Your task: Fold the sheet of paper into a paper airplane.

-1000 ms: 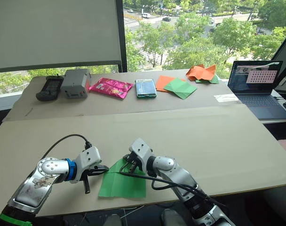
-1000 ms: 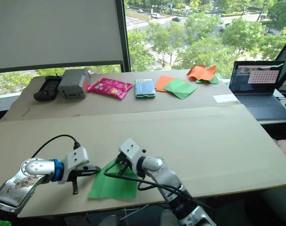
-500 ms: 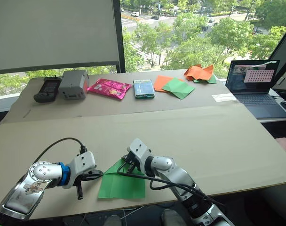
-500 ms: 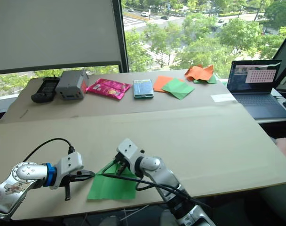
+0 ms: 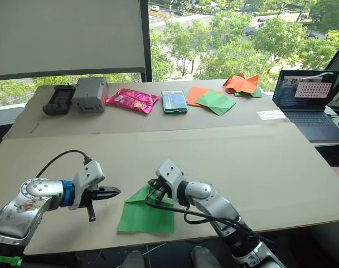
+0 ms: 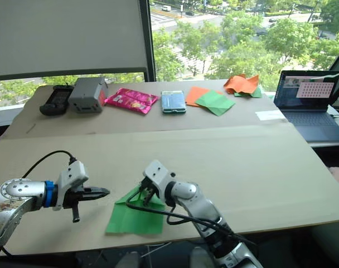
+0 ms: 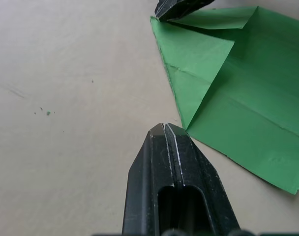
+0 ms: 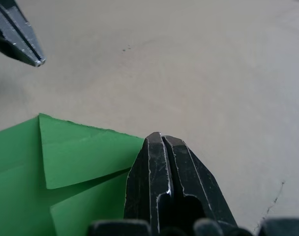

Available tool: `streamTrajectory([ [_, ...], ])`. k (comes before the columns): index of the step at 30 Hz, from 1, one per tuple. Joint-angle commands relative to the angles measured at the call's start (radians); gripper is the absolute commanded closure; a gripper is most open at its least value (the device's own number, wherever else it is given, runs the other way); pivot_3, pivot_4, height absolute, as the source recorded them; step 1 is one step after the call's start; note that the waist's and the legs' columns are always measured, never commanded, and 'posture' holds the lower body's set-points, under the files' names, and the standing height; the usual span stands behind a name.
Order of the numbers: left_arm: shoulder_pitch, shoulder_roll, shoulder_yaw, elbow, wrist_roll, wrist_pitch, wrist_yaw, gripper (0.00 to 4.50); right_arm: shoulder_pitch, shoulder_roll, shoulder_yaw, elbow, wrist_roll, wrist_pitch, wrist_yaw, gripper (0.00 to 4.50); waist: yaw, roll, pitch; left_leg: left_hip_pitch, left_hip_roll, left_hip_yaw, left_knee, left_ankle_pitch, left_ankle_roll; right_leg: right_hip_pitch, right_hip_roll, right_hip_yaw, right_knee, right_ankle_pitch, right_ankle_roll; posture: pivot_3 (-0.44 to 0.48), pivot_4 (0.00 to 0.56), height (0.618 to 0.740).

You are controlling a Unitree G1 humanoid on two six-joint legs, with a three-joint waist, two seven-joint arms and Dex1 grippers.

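Tan cardboard tabletop (image 5: 258,162) before a window, sheet of paper (image 5: 147,211) at lower centre with two corners folded over, right gripper (image 5: 154,191) closed, pressing its upper edge, left gripper (image 5: 115,191) closed, hovering just left of it.

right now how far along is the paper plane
Early. The creased bright green sheet of paper lies flat near the table's front edge with its two top corners folded in to a point. The right gripper, fingers shut, presses on that point; the left gripper, fingers shut, hovers just beside the sheet. Body and wing folds remain.
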Motion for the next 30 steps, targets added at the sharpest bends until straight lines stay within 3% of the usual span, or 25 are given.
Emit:
streamTrajectory([
  [1,-0.012,-0.028,-0.055,-0.028,-0.019,-0.005,-0.015,4.49,-0.015,-0.017,-0.04,-0.084,0.023,-0.005,0.012,4.5,0.0,0.0,0.0,0.001,0.0,0.0,0.0,0.0,0.0,0.001,0.0,0.0,0.0,0.0,0.0,0.0,0.15,0.718],
  [8,-0.029,-0.102,-0.23,0.102,0.127,-0.146,-0.002,4.49,0.026,-0.06,-0.073,-0.185,0.034,0.058,0.003,4.5,0.003,-0.003,-0.002,0.001,0.0,0.0,0.0,0.005,0.007,0.001,0.001,0.001,0.001,0.0,0.0,0.0,0.15,0.718],
  [12,-0.066,-0.136,-0.299,0.196,0.199,-0.22,-0.004,4.49,0.115,-0.171,-0.108,-0.316,0.063,0.13,0.042,4.5,0.021,-0.003,-0.003,0.001,0.0,0.0,0.001,0.005,0.007,0.002,0.0,0.001,0.001,0.0,0.0,0.0,0.15,0.718],
  [15,-0.078,-0.147,-0.325,0.245,0.224,-0.258,-0.013,4.49,0.187,-0.28,-0.133,-0.388,0.088,0.147,0.095,4.5,0.029,-0.002,-0.004,0.001,0.0,0.001,0.002,0.0,0.0,0.002,-0.001,0.001,-0.001,0.0,0.0,0.0,0.15,0.718],
  [23,-0.108,-0.175,-0.355,0.313,0.255,-0.298,-0.02,4.49,0.333,-0.502,-0.146,-0.474,0.117,0.14,0.193,4.5,0.034,0.0,-0.004,0.003,-0.001,0.001,0.005,-0.001,-0.001,0.003,-0.001,0.001,-0.002,0.0,0.0,0.0,0.15,0.718],
  [30,-0.125,-0.179,-0.365,0.321,0.261,-0.298,-0.025,4.49,0.444,-0.569,-0.148,-0.586,0.227,0.166,0.256,4.5,0.032,-0.002,-0.003,0.006,-0.001,0.001,0.009,-0.001,-0.001,0.01,-0.002,0.001,-0.003,0.0,0.0,0.0,0.15,0.718],
])
